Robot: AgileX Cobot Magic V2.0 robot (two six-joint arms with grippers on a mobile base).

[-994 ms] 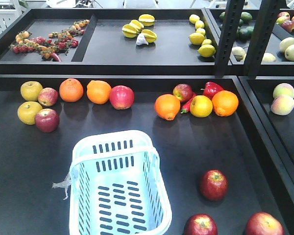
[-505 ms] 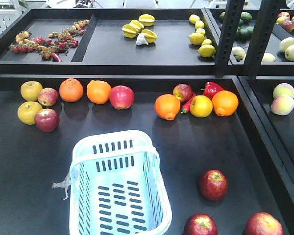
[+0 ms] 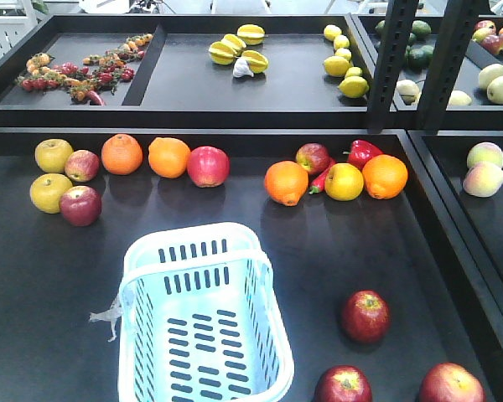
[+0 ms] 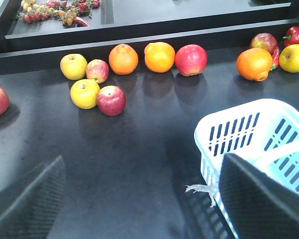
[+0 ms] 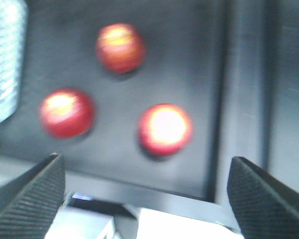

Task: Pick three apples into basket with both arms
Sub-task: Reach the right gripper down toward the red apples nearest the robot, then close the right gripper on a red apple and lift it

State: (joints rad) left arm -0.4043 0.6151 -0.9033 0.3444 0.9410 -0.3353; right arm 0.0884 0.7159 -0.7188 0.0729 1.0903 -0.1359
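Note:
Three dark red apples lie at the tray's front right: one point(image 3: 365, 316) behind, one point(image 3: 342, 385) at the front, one point(image 3: 450, 383) near the right wall. The right wrist view shows them blurred point(image 5: 119, 47) point(image 5: 66, 112) point(image 5: 164, 128), beyond my right gripper point(image 5: 149, 199), which is open and holds nothing. The pale blue basket point(image 3: 193, 239) stands empty left of them. My left gripper point(image 4: 139, 209) is open over bare tray floor, with the basket point(image 4: 239, 117) beside its right finger point(image 4: 259, 199). Only the edge of my right gripper shows in the front view.
Along the tray's back stand oranges point(image 3: 121, 153), yellow-green apples point(image 3: 53, 155), other red apples point(image 3: 208, 166) and a red pepper point(image 3: 363, 152). A raised shelf with more fruit sits behind. Black posts point(image 3: 394, 67) rise at the right. The tray wall point(image 3: 461, 276) runs close to the apples.
Fruit and basket have not moved. A dark shape has come into the lower right corner of the front view.

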